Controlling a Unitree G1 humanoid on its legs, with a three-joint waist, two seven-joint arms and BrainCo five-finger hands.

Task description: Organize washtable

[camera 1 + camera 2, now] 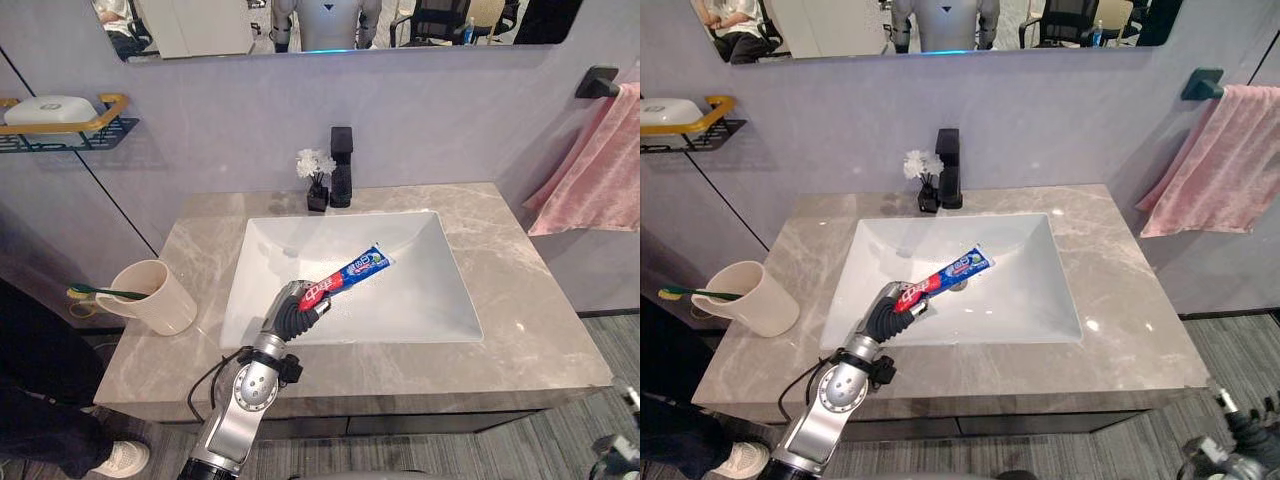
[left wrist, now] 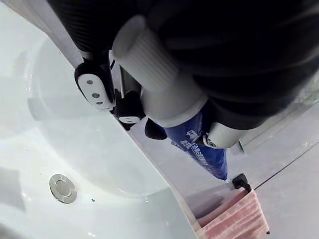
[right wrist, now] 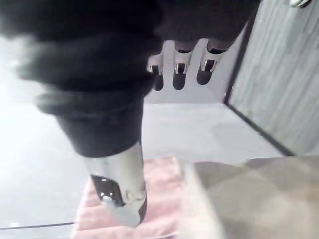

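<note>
- Currently a red and blue toothpaste tube [image 1: 345, 278] is held in the air over the near left part of the white sink [image 1: 420, 310]. Its far end slants up and to the right.
- Gripping the tube's near end is the robot's left hand [image 1: 292, 312], fingers curled round it, close above the basin's near rim.
- Well to the left, on the marble countertop [image 1: 530, 330], stands a cream cup [image 1: 160, 300] with a green toothbrush [image 1: 105, 292] lying across its mouth. This is probably where the tube belongs.
- At the far edge stand a black faucet [image 1: 341, 165] and a small flower vase [image 1: 317, 175]. A pink towel [image 1: 595, 170] hangs on the right.
- Low on the right, the right hand [image 3: 119, 184] is moving, open, and holds nothing.
- Risks: the grip is only at one end, so the tube could swing or slip into the basin. It could also strike the toothbrush or tip the cup on the way in.
</note>
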